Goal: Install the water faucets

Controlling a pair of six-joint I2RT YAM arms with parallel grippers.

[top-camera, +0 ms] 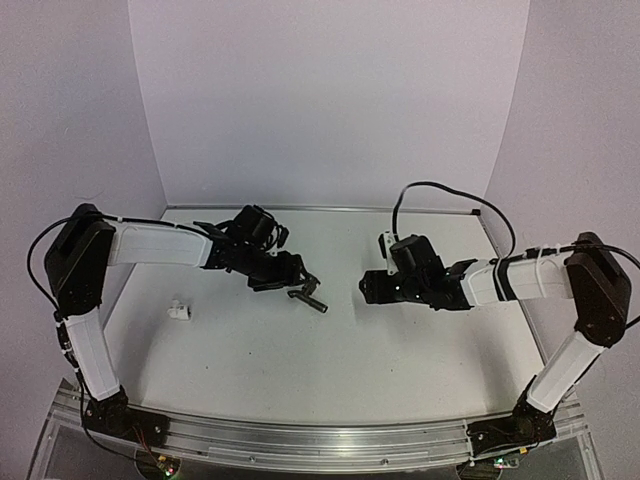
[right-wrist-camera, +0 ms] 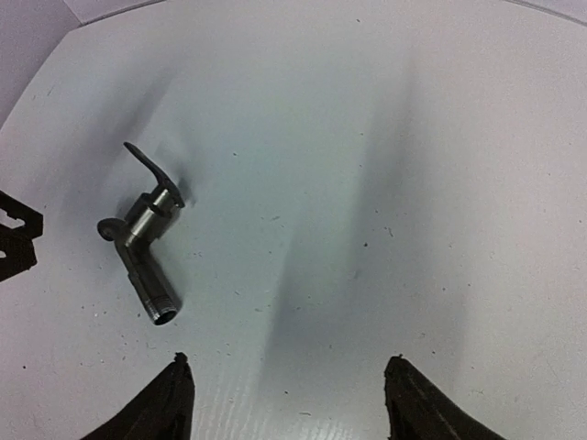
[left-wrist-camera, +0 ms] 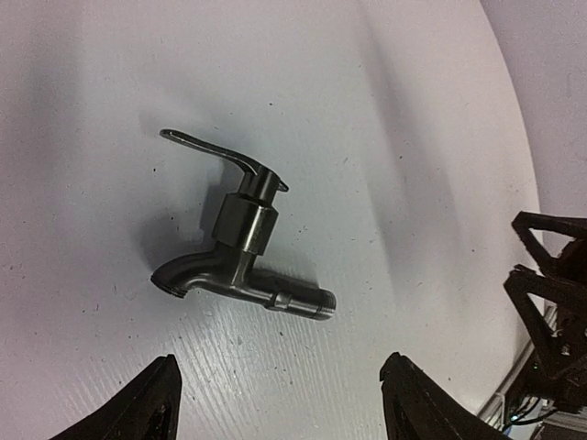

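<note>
My left jaws and right jaws are both released, holding nothing. The faucet (left-wrist-camera: 243,234) lies on its side mid-table (top-camera: 400,370) between them. Only the top view shows the white fitting (top-camera: 179,312), further left.

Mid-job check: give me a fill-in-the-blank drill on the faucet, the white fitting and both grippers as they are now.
1. The faucet lies on the table, held by ____ gripper.
2. The left gripper and the right gripper both stand ____.
3. The white fitting lies on the ____ half of the table.
Missing words: neither; open; left.
</note>
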